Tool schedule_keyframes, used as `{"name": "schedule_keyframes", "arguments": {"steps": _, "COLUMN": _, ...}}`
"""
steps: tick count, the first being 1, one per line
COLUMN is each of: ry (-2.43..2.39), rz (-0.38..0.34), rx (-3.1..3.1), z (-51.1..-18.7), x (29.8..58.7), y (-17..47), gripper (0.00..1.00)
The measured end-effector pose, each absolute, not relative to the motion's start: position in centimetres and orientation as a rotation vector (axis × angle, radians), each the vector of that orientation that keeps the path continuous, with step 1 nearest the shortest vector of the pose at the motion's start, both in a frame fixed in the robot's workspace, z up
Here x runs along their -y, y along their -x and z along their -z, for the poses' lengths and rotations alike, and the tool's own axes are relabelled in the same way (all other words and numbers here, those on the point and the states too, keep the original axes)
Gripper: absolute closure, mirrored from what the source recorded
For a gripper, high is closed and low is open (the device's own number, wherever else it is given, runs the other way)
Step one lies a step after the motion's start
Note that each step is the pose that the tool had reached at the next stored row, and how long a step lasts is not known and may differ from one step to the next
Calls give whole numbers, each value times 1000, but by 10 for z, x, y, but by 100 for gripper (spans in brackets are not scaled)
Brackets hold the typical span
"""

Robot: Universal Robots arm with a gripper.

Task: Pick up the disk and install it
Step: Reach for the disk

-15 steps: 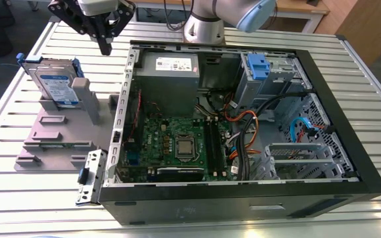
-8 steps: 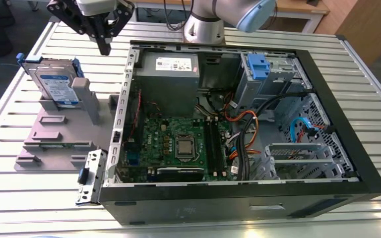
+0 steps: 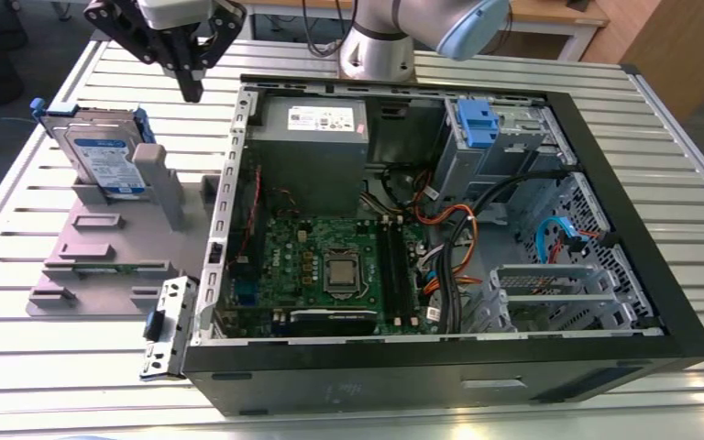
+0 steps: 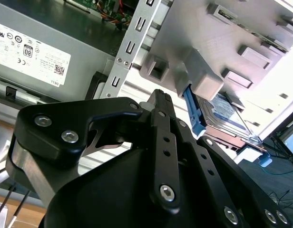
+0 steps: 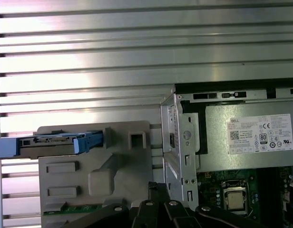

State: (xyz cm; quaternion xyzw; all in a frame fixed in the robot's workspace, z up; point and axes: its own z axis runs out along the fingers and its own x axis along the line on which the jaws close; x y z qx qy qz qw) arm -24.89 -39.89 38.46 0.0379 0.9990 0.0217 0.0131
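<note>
Slatted worktop (image 3: pixel 34 367), open case (image 3: pixel 450 371) on it. Your claw (image 3: pixel 191 90) hangs pinched narrow, empty; the disk (image 3: pixel 105 160) stands on edge in the grey stand (image 3: pixel 95 266), below it toward the exterior view's left.

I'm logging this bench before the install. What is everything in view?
disk: one, silver-grey with blue rails, standing on edge in the holder at the exterior view's left.
holder: one, grey, on the table beside the case.
computer case: one, black, open, mid-table.
power supply: one, grey with a white label, inside the case.
motherboard: one, green, on the case floor.
clip: one, blue, in the case's drive bay.
table: one, silver, slatted, under everything.
arm: one, silver-grey, behind the case.
gripper: one, black, fingers shut and empty, above the table between disk and case.
</note>
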Motion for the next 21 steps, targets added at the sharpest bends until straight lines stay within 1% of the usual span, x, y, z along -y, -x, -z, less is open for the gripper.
{"name": "schedule_keyframes", "arguments": {"steps": 21, "ry": -118, "rz": -68, "rx": -3112, "z": -384, "x": 399, "y": 260, "gripper": 89}}
